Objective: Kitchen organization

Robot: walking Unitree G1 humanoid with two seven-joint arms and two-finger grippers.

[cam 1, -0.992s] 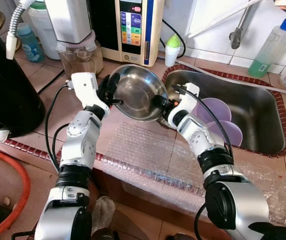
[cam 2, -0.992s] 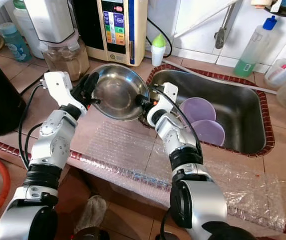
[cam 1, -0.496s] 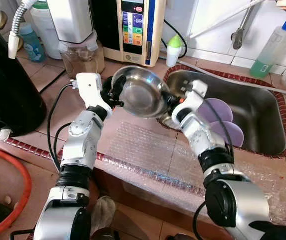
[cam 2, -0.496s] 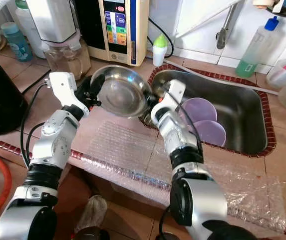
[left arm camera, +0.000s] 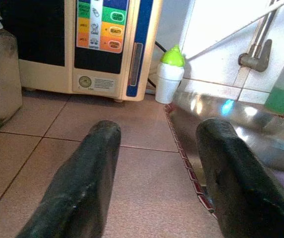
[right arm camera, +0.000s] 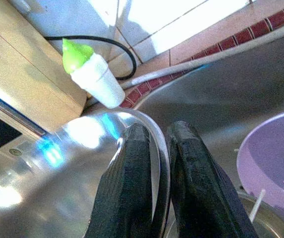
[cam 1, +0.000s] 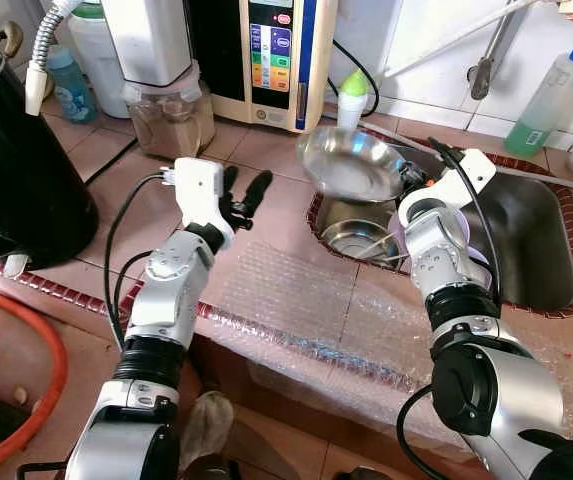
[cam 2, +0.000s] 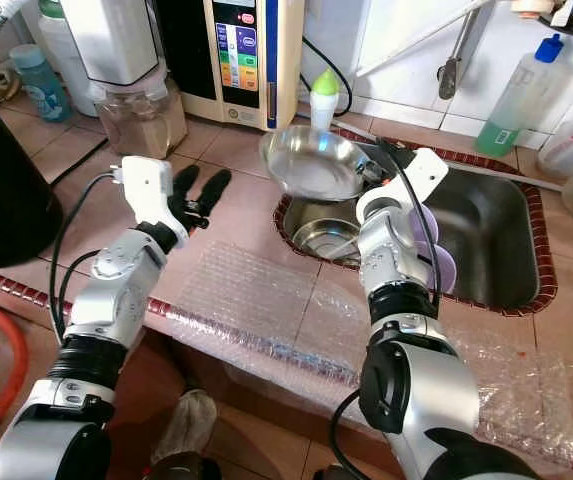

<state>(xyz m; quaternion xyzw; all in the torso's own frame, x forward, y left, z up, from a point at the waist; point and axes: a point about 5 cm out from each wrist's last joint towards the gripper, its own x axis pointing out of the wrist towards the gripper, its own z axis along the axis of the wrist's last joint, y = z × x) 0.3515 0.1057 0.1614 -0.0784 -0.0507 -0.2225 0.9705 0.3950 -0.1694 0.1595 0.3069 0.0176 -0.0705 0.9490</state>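
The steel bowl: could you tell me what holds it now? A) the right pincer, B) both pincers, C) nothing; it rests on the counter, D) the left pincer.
A: the right pincer pinches the bowl by its rim above the sink; the left pincer is open and apart.

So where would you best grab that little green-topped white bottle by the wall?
Around its white body, claw coming level from the counter side. The bottle stands upright, the green cap tapers to a point, and the wall blocks the far side.
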